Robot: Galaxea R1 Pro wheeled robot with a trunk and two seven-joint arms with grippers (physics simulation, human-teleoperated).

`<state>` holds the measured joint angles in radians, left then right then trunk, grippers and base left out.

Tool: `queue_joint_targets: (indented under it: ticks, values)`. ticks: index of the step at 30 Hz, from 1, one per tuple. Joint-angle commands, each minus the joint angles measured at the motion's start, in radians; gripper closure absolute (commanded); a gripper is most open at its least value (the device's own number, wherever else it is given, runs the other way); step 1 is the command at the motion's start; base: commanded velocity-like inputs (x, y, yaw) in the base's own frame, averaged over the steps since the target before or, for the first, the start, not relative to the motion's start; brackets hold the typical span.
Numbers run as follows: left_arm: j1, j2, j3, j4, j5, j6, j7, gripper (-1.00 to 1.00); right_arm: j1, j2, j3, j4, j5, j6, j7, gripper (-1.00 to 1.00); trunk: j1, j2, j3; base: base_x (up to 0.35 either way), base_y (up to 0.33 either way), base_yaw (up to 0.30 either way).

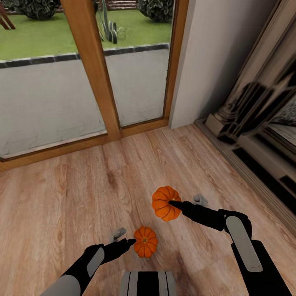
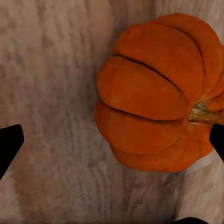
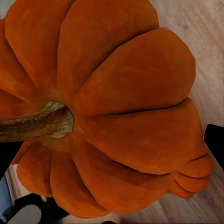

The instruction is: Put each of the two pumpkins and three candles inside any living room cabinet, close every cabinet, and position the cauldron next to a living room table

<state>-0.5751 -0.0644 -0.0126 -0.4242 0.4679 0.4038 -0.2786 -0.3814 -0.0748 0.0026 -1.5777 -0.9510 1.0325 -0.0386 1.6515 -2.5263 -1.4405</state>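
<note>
Two bright-orange pumpkins show over the wooden floor. The larger-looking pumpkin (image 1: 165, 203) is held up off the floor, with my right gripper (image 1: 186, 201) shut on it. In the right wrist view this pumpkin (image 3: 121, 116) spans the gap between both dark fingertips, its stem pointing sideways. The other pumpkin (image 1: 145, 241) sits lower, just ahead of my left gripper (image 1: 125, 239). In the left wrist view that pumpkin (image 2: 154, 93) lies close to one finger (image 2: 217, 140), with a wide gap to the other finger (image 2: 9, 144); the left gripper (image 2: 112, 140) is open. Candles, cabinet, cauldron and table are out of view.
A wood-framed glass door (image 1: 92, 70) to a garden fills the far side. A white wall corner (image 1: 213, 57) stands at the right, and beyond it a carved fireplace surround (image 1: 263, 135) runs along the right edge. My base (image 1: 148, 283) shows at the bottom.
</note>
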Motion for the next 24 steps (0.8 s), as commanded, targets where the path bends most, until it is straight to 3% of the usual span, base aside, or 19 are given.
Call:
queue_joint_targets:
  ticks: [1, 6, 14, 24]
  values:
    - [0.0, -0.001, -0.023, -0.001, 0.008, 0.005, 0.001, -1.0, -0.001, 0.0, 0.0, -0.001, -0.006, 0.003, -0.005, 1.0, 0.0, -0.001, -0.005, 0.0, 0.0, 0.0]
    - [0.0, -0.002, -0.058, -0.001, 0.009, 0.003, 0.002, -1.0, -0.001, 0.0, 0.0, -0.001, -0.006, 0.003, -0.004, 1.0, 0.002, -0.002, -0.024, 0.0, 0.0, 0.0]
    - [0.0, -0.001, -0.062, -0.001, 0.009, -0.018, -0.001, -1.0, -0.001, 0.0, 0.0, -0.001, -0.006, 0.003, -0.004, 1.0, 0.002, -0.002, -0.024, 0.0, -0.001, 0.0]
    - [0.0, 0.0, -0.063, -0.001, 0.009, -0.022, 0.001, -1.0, -0.001, 0.0, -0.001, -0.001, -0.006, 0.003, -0.004, 1.0, 0.002, -0.002, -0.024, 0.029, -0.112, 0.0]
